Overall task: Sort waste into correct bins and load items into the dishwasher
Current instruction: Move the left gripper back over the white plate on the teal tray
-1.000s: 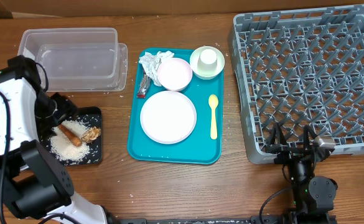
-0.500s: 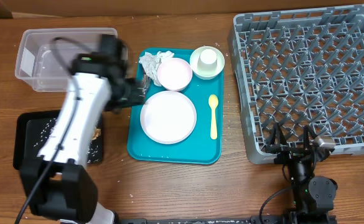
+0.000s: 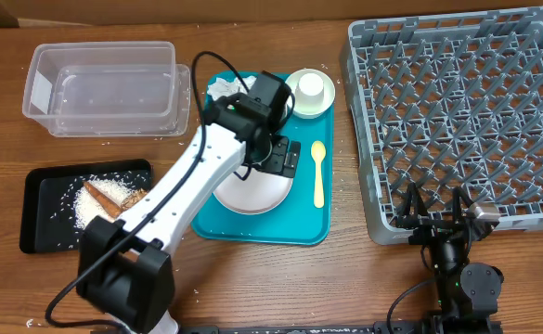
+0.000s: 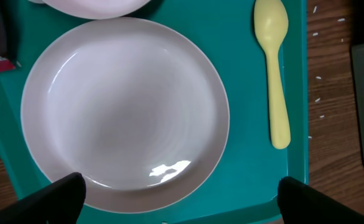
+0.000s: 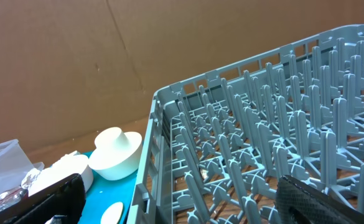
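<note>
Plate pickup, left claw (image 4: 180, 186) spread wide above pale pink plate (image 4: 126, 112).
Pinch its rim away from yellow spoon (image 4: 275, 81) on the right; right claw (image 3: 435, 211) also released.

Our left arm (image 3: 174, 190) reaches diagonally from its base at the near left, up and to the right. Its white links are almost straight, and the wrist bends so the left gripper (image 3: 283, 158) faces down. Its fingertips (image 4: 51, 199) sit at the two lower corners of the wrist view, jaws wide apart and gripping nothing. Our right arm (image 3: 464, 283) is folded low at the near right. The right gripper (image 3: 434, 209) points away from us, jaws spread wide with nothing between them.
</note>
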Controlling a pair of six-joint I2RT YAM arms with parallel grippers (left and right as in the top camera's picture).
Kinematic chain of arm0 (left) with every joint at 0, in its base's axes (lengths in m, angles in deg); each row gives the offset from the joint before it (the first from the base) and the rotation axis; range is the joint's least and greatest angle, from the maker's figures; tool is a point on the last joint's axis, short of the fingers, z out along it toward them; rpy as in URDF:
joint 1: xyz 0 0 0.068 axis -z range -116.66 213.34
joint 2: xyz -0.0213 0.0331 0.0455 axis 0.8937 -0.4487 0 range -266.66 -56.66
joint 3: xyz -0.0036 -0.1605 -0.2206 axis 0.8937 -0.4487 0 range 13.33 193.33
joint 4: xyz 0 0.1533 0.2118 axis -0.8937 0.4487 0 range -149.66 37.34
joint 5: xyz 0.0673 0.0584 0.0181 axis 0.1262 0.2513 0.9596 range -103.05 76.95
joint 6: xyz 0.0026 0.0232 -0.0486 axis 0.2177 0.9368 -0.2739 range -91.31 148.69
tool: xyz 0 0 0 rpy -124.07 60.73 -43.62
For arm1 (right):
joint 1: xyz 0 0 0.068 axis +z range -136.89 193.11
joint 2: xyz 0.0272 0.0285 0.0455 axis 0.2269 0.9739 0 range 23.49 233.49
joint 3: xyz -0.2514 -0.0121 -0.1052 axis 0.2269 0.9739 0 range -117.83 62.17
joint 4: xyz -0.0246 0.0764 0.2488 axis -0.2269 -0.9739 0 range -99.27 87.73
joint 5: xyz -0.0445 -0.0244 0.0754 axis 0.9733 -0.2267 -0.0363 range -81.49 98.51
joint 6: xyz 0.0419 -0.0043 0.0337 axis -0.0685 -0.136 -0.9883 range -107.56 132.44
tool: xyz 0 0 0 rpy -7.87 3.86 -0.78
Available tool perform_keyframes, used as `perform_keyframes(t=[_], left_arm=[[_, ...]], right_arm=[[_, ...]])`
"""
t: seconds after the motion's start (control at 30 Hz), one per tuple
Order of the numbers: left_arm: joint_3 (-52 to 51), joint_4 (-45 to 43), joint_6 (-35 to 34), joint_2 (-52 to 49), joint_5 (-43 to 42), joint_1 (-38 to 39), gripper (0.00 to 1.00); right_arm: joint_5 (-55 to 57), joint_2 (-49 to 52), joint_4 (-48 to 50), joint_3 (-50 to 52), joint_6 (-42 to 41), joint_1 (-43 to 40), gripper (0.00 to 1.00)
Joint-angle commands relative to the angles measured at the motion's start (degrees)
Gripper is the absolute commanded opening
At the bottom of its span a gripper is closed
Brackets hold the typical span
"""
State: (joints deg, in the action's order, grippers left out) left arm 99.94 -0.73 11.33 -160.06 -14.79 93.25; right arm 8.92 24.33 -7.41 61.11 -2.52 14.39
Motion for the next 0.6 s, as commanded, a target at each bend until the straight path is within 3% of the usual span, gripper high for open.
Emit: perform_keyframes(t=[0.0,0.27,0.47,0.57], left_arm=[[0.8,-1.2,0.7,-2.4,1.2,0.1,1.0],[2.2,-4.2,-2.9,-3.8,14.4,-2.7,1.0],[4.6,-5.8,-3.8,-3.8,11.0,-9.5,1.0],[4.5,-8.0,0.2,-4.3,4.7,-12.5,0.97]], right_arm=[[0.1,-0.7,0.4,0.6,0.3,0.4,1.0],[0.1,-0.7,0.4,0.6,0.3,0.4,1.0],[0.1,-0.7,0.4,0.6,0.3,0.4,1.0],[0.1,-0.7,0.4,0.6,0.4,0.4,1.0]])
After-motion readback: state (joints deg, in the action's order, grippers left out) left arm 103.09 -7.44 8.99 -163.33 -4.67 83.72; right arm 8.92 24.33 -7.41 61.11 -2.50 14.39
